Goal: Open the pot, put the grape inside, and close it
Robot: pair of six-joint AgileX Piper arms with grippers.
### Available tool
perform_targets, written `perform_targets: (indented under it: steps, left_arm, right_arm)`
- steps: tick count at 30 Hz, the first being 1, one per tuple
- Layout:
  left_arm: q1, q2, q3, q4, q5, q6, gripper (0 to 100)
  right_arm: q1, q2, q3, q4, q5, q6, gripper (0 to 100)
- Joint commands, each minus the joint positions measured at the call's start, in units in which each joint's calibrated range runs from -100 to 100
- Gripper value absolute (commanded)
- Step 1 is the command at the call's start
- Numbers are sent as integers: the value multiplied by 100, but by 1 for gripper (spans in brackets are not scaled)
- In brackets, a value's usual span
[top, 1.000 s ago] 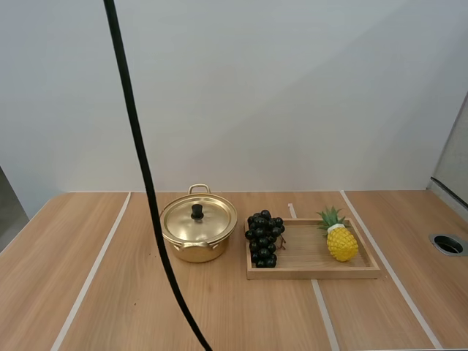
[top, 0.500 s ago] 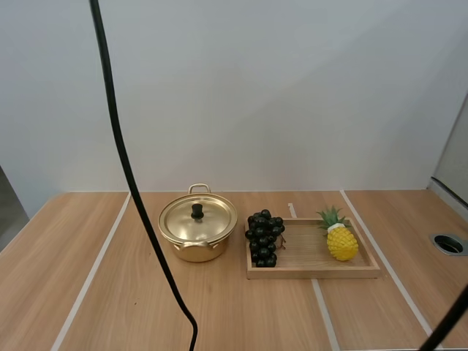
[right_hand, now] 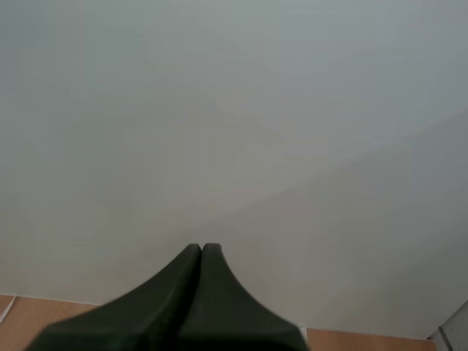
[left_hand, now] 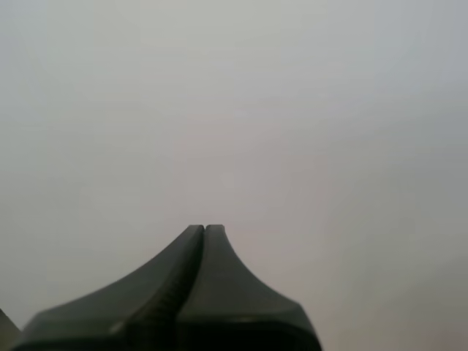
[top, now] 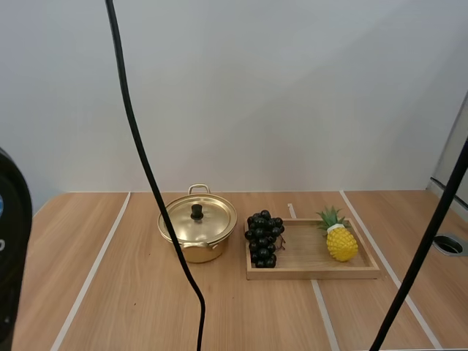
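Observation:
A gold pot [top: 197,235] stands near the middle of the table, its lid [top: 197,219] on, with a black knob [top: 197,212] on top. A bunch of dark grapes [top: 263,238] lies on the left end of the wooden tray [top: 303,271], right of the pot. My left gripper [left_hand: 205,228] is shut on nothing, its fingers together as one dark wedge before a plain wall. My right gripper [right_hand: 202,248] is shut on nothing too, facing the wall above the table's far edge. A dark part of my left arm [top: 11,248] shows at the high view's left edge.
A yellow toy pineapple [top: 340,240] lies on the tray's right half. A round hole [top: 447,244] is set in the table at the far right. Pale strips run across the wooden tabletop [top: 110,292].
A dark part of my left arm has come into the high view at its left edge. The pot, grapes and tray have not moved.

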Motion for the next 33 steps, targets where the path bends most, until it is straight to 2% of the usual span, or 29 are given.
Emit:
perform_targets:
  steps: [1,4,12,17,27,33]
  left_arm:
    - [11,27,552,0,18,18,1]
    - [11,27,898,0,18,40,1]
    - [11,105,2237,-117,18,262,1]
    - [11,118,2949,-422,18,415,1]
    - [11,118,4109,-438,18,492,1]
    - [11,106,4208,-438,18,492,1]
  right_arm:
    - [-1,-49,46,42,0,99,0]
    - [-1,-49,361,53,0,99,0]
    - [31,-49,1922,107,0,-202,0]
    - [265,-49,2605,26,0,-251,0]
    - [324,-63,2932,158,0,-251,0]
    - [324,-63,3012,197,0,-242,0]
